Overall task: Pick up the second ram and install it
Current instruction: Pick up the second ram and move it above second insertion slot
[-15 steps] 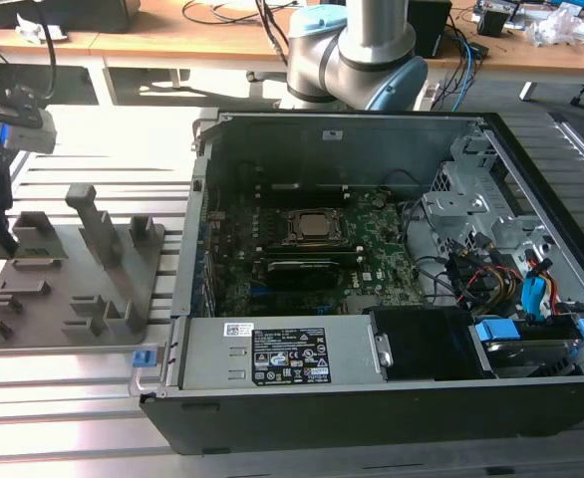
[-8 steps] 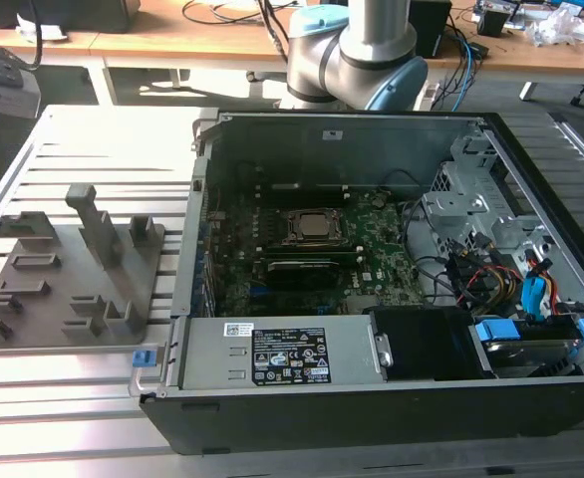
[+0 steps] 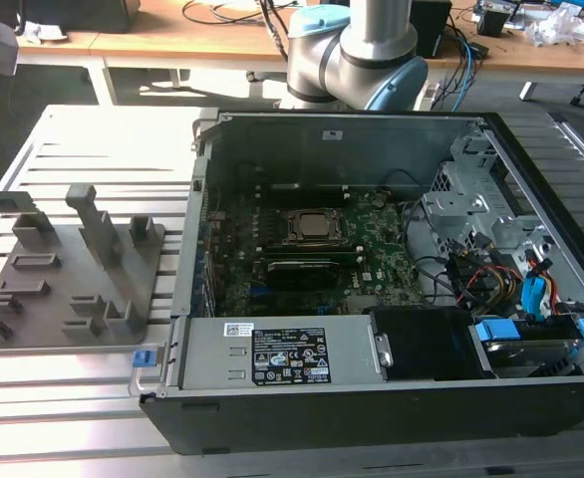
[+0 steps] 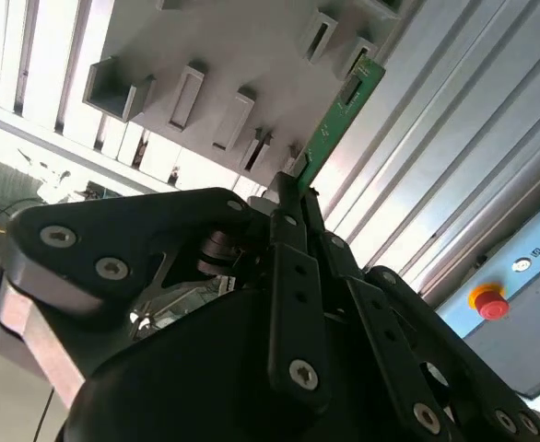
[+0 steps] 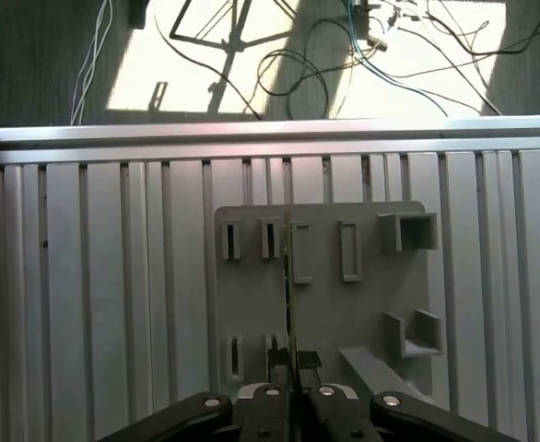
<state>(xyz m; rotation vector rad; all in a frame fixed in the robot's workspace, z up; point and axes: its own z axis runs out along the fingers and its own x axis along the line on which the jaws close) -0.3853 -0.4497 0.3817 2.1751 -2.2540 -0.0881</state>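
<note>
The second ram [image 4: 339, 115] is a thin green stick, and my gripper [image 4: 293, 180] is shut on its near end in the second wrist view. In the first wrist view the ram [image 5: 289, 295] appears edge-on as a thin line rising from between my gripper's [image 5: 294, 366] black fingers. It hangs above the grey fixture plate [image 5: 362, 304] with its upright blocks and slots. The exterior view shows the open computer case [image 3: 531, 398] with the square processor socket [image 3: 312, 227] on the green motherboard.
The grey fixture plate [image 3: 63, 289] lies on the slatted aluminium table [image 3: 93, 139], to the exterior view's left of the case. A black ribbed card [image 3: 297, 269] sits beside the socket. Drive cages and cables [image 3: 491, 269] crowd the case's other end. A red stop button [image 4: 487, 302] is nearby.
</note>
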